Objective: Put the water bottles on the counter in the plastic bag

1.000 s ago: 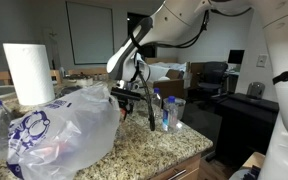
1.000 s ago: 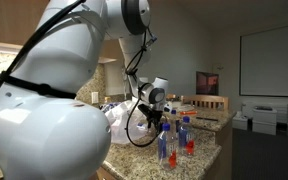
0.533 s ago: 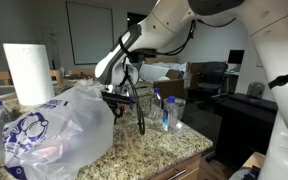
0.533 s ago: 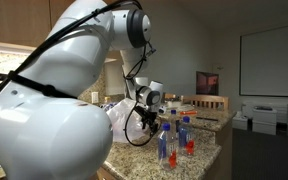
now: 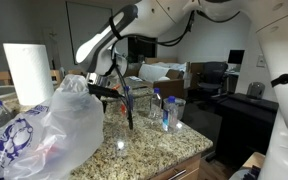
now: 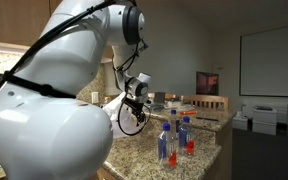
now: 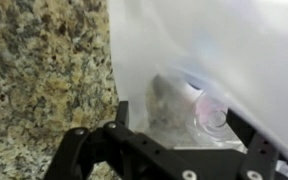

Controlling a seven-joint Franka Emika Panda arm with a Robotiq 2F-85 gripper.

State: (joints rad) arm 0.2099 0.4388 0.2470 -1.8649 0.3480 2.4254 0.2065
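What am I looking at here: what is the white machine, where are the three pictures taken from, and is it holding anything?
The white machine is a robot arm steered by a person. Two pictures come from cameras standing in the room; the third comes from a camera on its wrist, looking past the black end effector. On the granite counter sit a large crinkled plastic bag, a paper-towel roll and small blue-capped water bottles. The end effector is open close to the bag and holds nothing.

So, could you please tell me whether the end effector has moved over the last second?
Yes. In an exterior view the end effector has shifted away from the standing water bottles, toward the plastic bag.
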